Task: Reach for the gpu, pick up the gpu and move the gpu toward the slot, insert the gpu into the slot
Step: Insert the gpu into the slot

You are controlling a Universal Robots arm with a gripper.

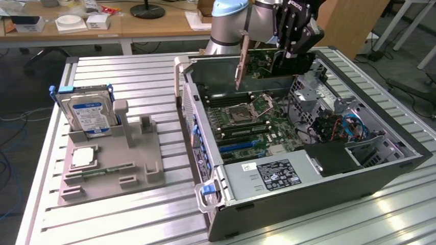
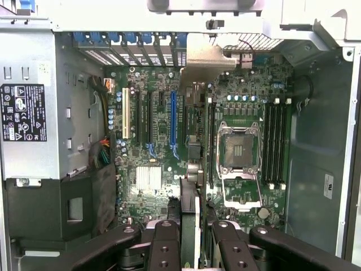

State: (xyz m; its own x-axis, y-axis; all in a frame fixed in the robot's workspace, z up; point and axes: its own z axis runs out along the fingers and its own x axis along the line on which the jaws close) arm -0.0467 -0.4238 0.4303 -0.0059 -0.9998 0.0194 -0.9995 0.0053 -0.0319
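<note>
The gpu [image 1: 272,64], a green card with a silver end bracket [image 1: 240,71], hangs upright over the far end of the open computer case [image 1: 320,204]. My gripper [image 1: 297,48] is shut on its top edge. In the wrist view the gpu [image 2: 194,169] appears edge-on between my fingers [image 2: 163,243], my gripper [image 2: 193,237] clamped on it, and its bracket [image 2: 204,62] points at the case's rear wall. Below lies the motherboard with its row of expansion slots, among them a long blue slot [image 2: 174,121]. The card hovers well away from that blue slot, clear of the board.
Inside the case sit the empty processor socket [image 2: 240,149], memory slots [image 2: 275,141] and the power supply [image 1: 272,176]. At the exterior view's left, a grey fixture [image 1: 136,163] holds a blue-labelled hard drive [image 1: 89,115] and a small silver chip [image 1: 83,157].
</note>
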